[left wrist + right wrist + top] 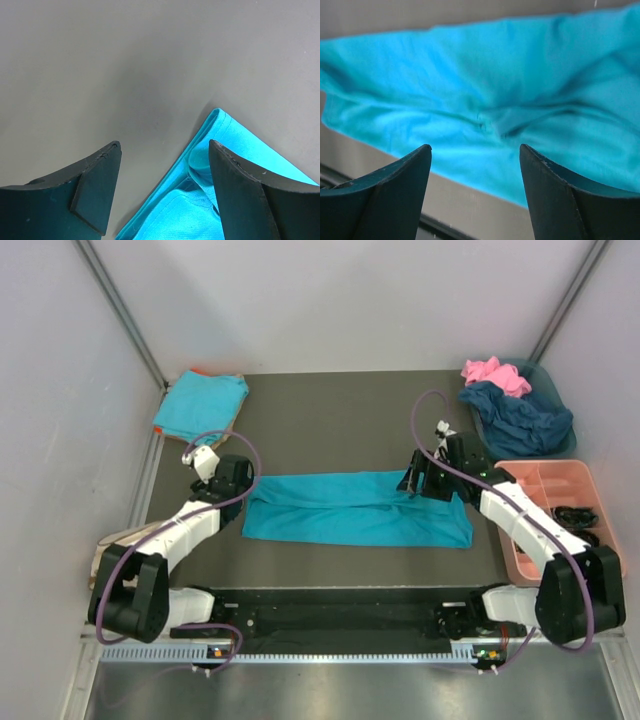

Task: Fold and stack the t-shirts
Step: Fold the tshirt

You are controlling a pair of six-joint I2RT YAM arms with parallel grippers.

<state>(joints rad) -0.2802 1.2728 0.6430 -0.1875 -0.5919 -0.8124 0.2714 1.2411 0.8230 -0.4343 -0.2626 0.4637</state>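
Partway through the job: a folded teal shirt (200,405) lies squared at the tabletop's (340,410) far-left corner, while a second teal shirt (355,508) stretches as a long, narrow band across the middle, folded lengthwise but not yet doubled end to end. The left tool (165,144) hangs released over the band's left end, jaws apart with nothing between them. The right tool (475,146) hovers likewise released above the right end, gripping nothing. A navy shirt (520,420) and a pink shirt (495,373) sit bunched and unfolded at the far-right corner. By the look of it, the band needs its cross folds and a place on the stack before those two follow.
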